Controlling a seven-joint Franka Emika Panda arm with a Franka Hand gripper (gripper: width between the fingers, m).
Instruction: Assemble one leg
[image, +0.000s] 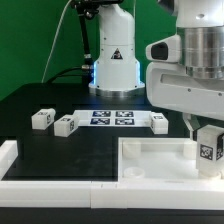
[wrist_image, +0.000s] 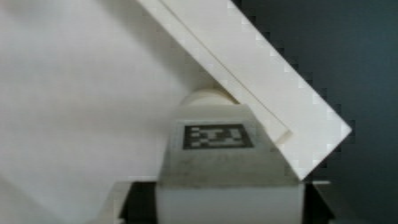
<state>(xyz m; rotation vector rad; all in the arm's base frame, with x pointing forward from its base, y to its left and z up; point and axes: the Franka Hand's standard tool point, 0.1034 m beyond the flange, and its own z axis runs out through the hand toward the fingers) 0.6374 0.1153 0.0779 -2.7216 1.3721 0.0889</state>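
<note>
Gripper (image: 206, 136) clamped on the leg (image: 209, 150), lower right of exterior frame. Leg sits between both fingers (wrist_image: 139, 203), tag visible, far end at the white tray (image: 150, 158) corner rim.

This is a robotics lab test bench. A white Franka arm (image: 112, 62) stands at the back of a black table (image: 40, 100), in front of a plain green backdrop (image: 30, 40). The marker board (image: 111, 118), covered in black-and-white fiducial tags, lies flat on the table, and the leg (wrist_image: 221, 135) bears the same kind of tag.
</note>
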